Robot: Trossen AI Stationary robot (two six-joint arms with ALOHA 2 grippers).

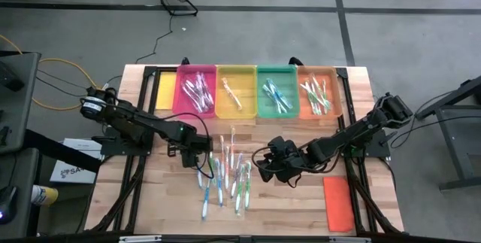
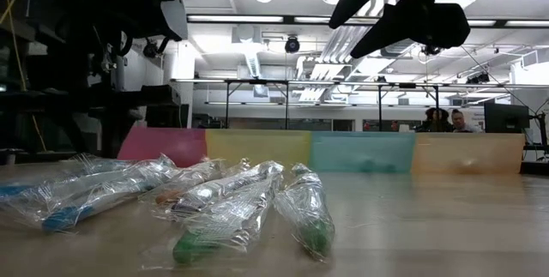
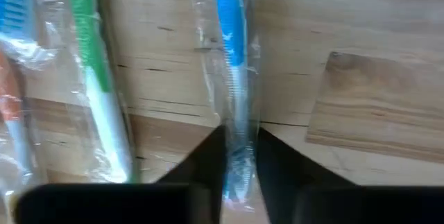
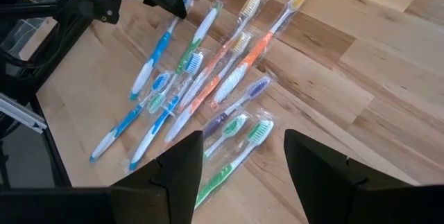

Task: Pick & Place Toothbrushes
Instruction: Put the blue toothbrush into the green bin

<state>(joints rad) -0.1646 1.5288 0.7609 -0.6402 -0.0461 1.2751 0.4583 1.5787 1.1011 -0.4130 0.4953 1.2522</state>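
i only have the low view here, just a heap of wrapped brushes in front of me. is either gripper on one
Observer: Yes. The left gripper has its fingers closed around a wrapped blue toothbrush on the table.
Operator: where is that in the heap
Observer: At the heap's left edge in the high view, by the left gripper.
Operator: and the right arm
Observer: The right gripper hangs open beside the heap's other edge, holding nothing.
Operator: any brushes already sorted
Observer: Yes, the pink tray, yellow tray, green tray and orange tray each hold some.
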